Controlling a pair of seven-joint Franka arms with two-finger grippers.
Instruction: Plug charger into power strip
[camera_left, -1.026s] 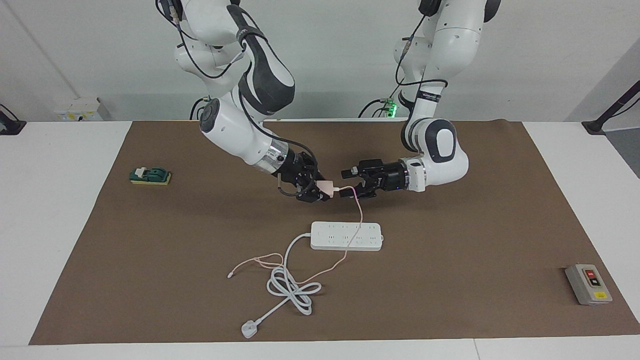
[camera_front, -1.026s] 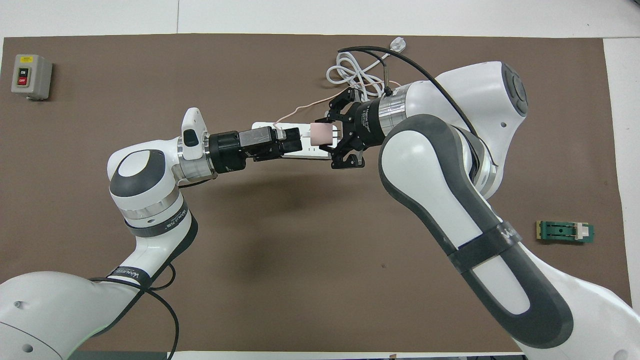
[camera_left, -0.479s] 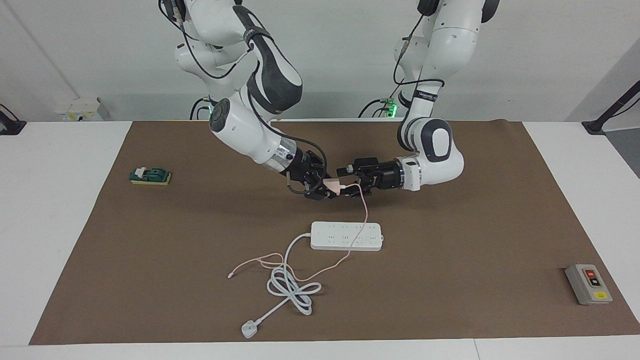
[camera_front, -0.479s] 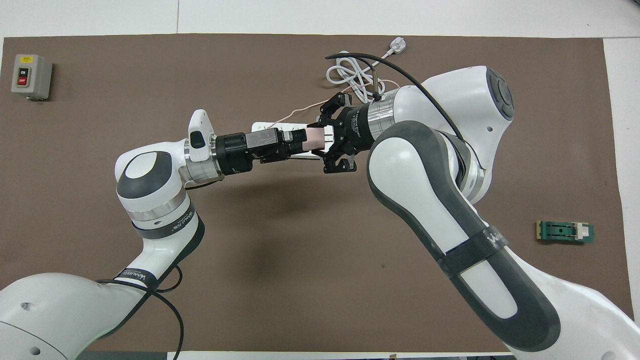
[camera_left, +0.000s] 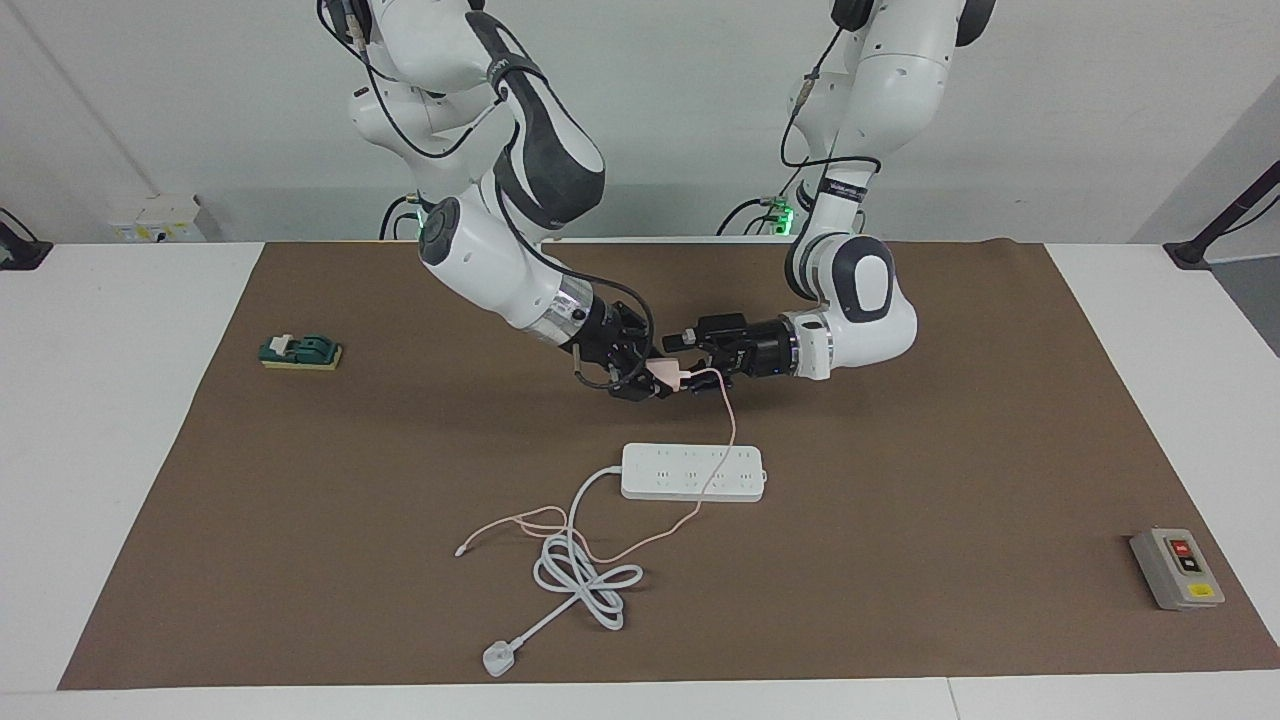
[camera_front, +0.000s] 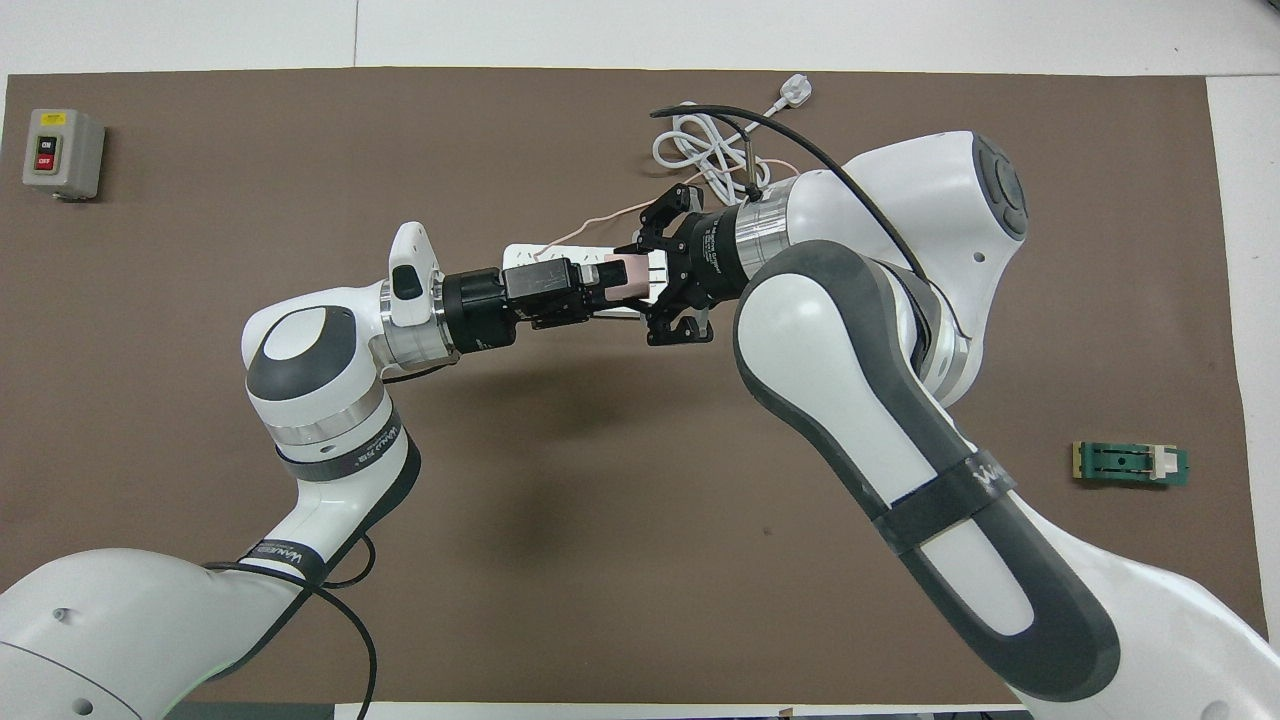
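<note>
The pale pink charger (camera_left: 666, 372) is held in the air over the mat, nearer to the robots than the power strip (camera_left: 693, 472). My right gripper (camera_left: 648, 380) is shut on it. My left gripper (camera_left: 690, 364) is open, level with the charger, its fingers on either side of the end where the cable leaves. The thin pink cable (camera_left: 733, 420) hangs down across the strip. In the overhead view the charger (camera_front: 630, 279) sits between the right gripper (camera_front: 648, 284) and the left gripper (camera_front: 603, 286), which hide most of the strip (camera_front: 520, 256).
The strip's thick white cord (camera_left: 585, 575) lies coiled on the mat, ending in a three-pin plug (camera_left: 496, 658). A grey button box (camera_left: 1176, 568) sits at the left arm's end. A green block (camera_left: 300, 351) sits at the right arm's end.
The left gripper has moved toward the right gripper until its fingers reach the charger. The right gripper shifted a little sideways with the charger, then held still.
</note>
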